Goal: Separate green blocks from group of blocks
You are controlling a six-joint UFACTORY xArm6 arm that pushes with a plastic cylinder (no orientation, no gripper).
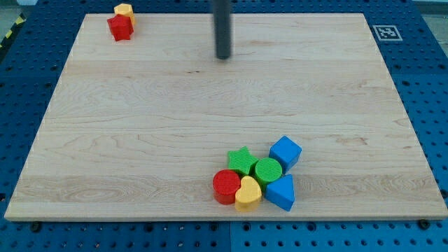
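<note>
A tight group of blocks lies near the view's bottom, right of centre. A green star touches a green cylinder to its right. A red cylinder and a yellow heart sit below them. A blue cube is at the group's upper right and a blue triangle at its lower right. My tip is far above the group, near the view's top centre, touching no block.
A red block and a yellow block touch each other at the board's top left corner. A black-and-white marker sits at the wooden board's top right corner. Blue pegboard surrounds the board.
</note>
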